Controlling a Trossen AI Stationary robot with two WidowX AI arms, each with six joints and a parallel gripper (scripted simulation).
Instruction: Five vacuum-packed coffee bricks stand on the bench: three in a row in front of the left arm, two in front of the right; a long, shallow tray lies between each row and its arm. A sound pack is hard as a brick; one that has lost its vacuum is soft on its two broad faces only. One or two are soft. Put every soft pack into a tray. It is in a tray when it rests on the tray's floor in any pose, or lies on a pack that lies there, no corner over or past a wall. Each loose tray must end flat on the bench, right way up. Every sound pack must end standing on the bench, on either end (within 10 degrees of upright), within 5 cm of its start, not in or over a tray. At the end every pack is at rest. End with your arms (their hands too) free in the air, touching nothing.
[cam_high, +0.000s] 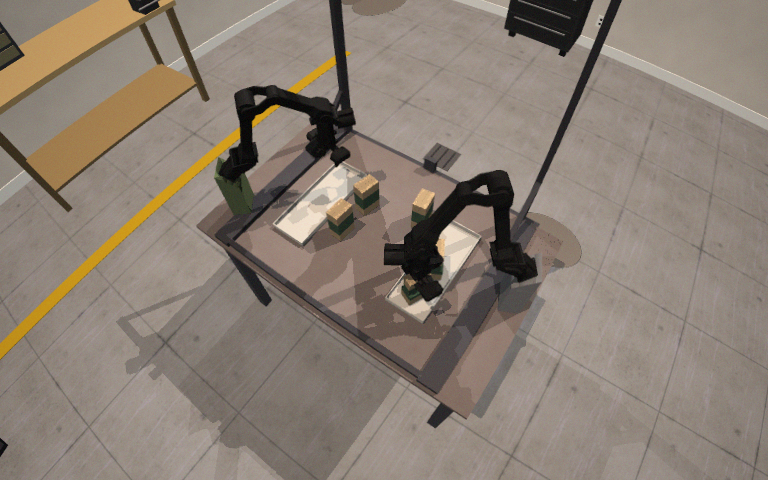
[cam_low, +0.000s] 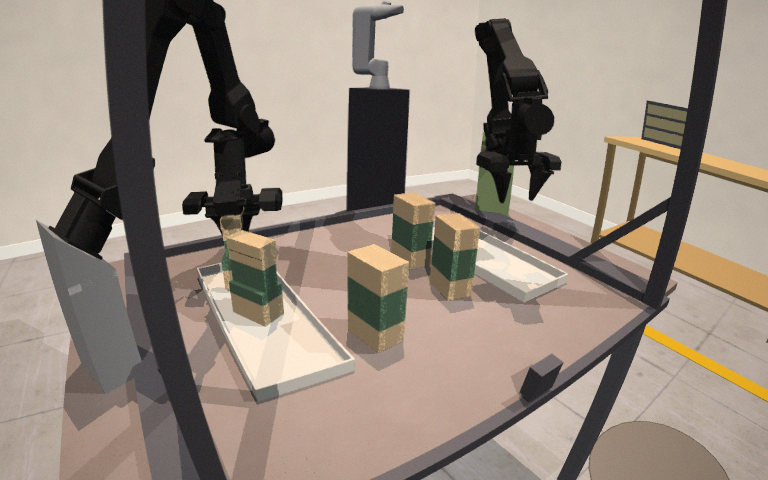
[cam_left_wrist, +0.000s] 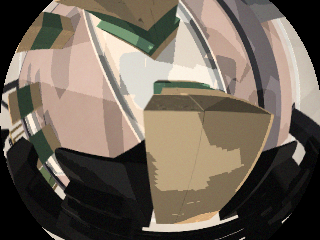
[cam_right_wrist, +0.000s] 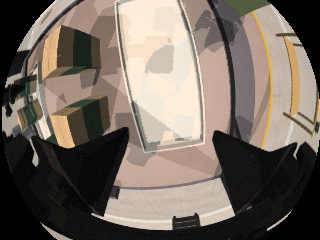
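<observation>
My left gripper (cam_low: 231, 217) is shut on a coffee pack (cam_left_wrist: 200, 154) by its top end and holds it upright low over the left tray (cam_low: 271, 328). I cannot tell if its lower end touches the tray floor. Another pack (cam_low: 254, 277) stands a little tilted in that tray, right beside the held one. One pack (cam_low: 376, 297) stands on the bench beside the left tray. My right gripper (cam_low: 518, 181) is open and empty, up in the air over the near end of the right tray (cam_low: 518, 266). Two packs (cam_low: 413, 229) (cam_low: 454, 254) stand beside the right tray, which holds nothing.
A green box (cam_high: 236, 191) stands at the bench corner by the right arm's base. Dark frame posts (cam_low: 144, 237) rise from the bench edges. A small dark block (cam_low: 540, 376) sits at the near edge. A grey panel (cam_low: 84, 300) leans by the left arm's base.
</observation>
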